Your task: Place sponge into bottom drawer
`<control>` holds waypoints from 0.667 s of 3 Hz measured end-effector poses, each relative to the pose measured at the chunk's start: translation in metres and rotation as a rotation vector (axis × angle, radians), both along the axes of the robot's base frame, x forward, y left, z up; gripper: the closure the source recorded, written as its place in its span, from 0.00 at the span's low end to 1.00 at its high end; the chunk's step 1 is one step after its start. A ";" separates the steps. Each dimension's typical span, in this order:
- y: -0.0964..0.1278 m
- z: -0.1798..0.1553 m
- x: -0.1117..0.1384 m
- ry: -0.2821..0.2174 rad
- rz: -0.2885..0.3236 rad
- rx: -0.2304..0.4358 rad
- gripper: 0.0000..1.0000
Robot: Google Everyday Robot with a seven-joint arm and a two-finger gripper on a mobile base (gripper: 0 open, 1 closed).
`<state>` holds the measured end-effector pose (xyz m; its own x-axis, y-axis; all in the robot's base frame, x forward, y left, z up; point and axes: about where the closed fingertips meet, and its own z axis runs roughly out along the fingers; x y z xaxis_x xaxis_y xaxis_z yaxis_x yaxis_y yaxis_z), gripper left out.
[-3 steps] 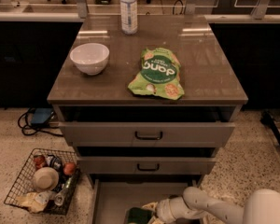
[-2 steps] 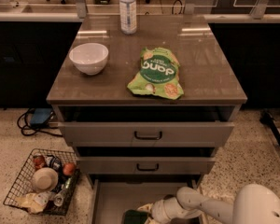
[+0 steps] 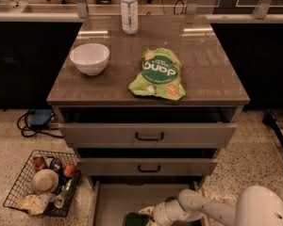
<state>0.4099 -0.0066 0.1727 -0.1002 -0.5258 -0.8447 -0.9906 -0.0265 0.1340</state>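
The bottom drawer (image 3: 114, 202) is pulled open at the foot of the grey cabinet, showing a flat grey floor and pale side walls. My gripper (image 3: 144, 217) reaches into it from the right, low over the floor near the frame's bottom edge. It is letting go of the sponge (image 3: 133, 219), a small dark green block partly cut off by the frame edge. My white arm (image 3: 203, 207) runs in from the lower right.
On the cabinet top (image 3: 198, 60) lie a green snack bag (image 3: 157, 74), a white bowl (image 3: 89, 58) and a water bottle (image 3: 129, 8). Two upper drawers (image 3: 149, 135) stand slightly open. A wire basket (image 3: 41, 182) of items sits on the floor at left.
My gripper with the sponge has slid left across the bottom drawer and lower in the frame; the arm followed. Everything on the cabinet top stayed put.
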 end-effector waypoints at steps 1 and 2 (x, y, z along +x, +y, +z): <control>0.002 -0.001 -0.002 0.003 0.002 0.002 0.37; 0.003 -0.001 -0.003 0.005 0.004 0.004 0.13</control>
<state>0.4066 -0.0031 0.1717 -0.1024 -0.5225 -0.8464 -0.9898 -0.0311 0.1390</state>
